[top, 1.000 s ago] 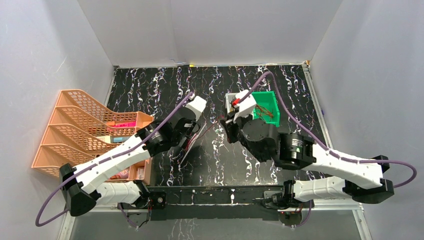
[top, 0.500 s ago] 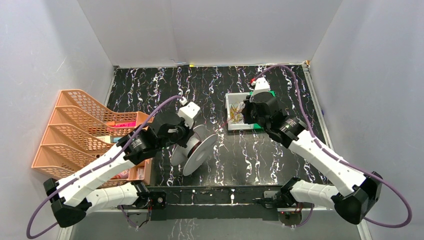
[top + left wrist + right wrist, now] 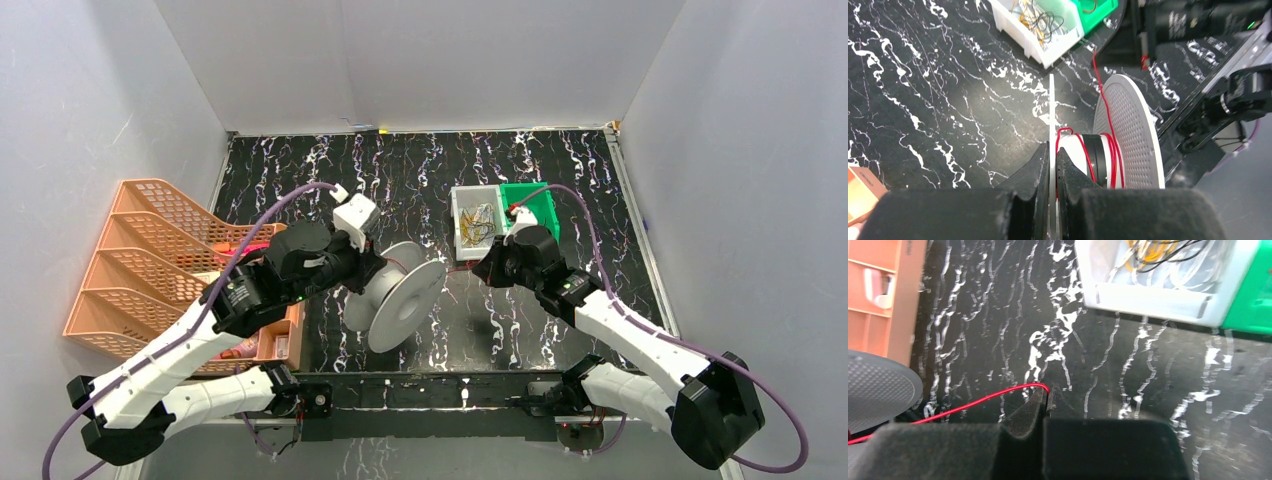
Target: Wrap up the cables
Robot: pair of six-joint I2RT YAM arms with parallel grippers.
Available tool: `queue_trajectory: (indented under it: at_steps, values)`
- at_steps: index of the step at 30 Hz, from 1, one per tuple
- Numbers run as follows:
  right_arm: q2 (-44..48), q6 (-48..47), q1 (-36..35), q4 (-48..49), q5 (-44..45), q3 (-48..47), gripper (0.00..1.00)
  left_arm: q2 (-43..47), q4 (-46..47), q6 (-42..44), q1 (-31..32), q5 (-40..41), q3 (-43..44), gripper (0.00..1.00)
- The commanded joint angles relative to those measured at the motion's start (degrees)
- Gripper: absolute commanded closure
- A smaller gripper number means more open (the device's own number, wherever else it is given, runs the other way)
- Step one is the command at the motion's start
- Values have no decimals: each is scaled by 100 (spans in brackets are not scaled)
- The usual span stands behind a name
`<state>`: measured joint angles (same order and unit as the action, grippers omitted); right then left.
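A white spool (image 3: 405,297) is held tilted above the black marbled table, with a few turns of thin red cable (image 3: 1112,152) round its hub. My left gripper (image 3: 1052,155) is shut on the spool's near thin flange (image 3: 1051,110), holding it from the left (image 3: 362,270). The red cable runs from the spool rightward (image 3: 455,268) to my right gripper (image 3: 487,268). In the right wrist view the right gripper (image 3: 1049,396) is shut on the red cable (image 3: 983,399), which loops out to the left toward the spool's perforated flange (image 3: 878,390).
A white bin (image 3: 473,222) with yellowish and black wires and a green bin (image 3: 540,205) stand behind the right gripper. An orange tiered file tray (image 3: 150,255) lines the left edge, with a small orange box (image 3: 860,192) near it.
The left arm has raised and turned the spool. The right gripper has come down and forward from the bins, drawing the red cable out toward the spool.
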<state>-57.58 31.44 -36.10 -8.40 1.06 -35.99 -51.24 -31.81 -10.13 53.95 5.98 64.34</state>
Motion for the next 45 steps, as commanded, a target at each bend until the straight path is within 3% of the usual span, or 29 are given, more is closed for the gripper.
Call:
queue_trajectory:
  at_steps: [1,9,18,31,45]
  values:
    - [143,557,34,1103,-686,505,100,192,419,-499,7,-2,511,100]
    - [375,1093,20,2137,-1537,1434,100,123,592,-1080,3,792,885,100]
    - [410,1699,-408,3400,-1644,2327,100,-58,1168,-1872,2,1940,783,100]
    - [271,1934,-2118,4040,-462,1885,100,-786,1786,-2007,6,2637,830,100]
    - [-343,1761,-3080,3949,640,743,100,-1463,1945,-1883,7,3500,501,100]
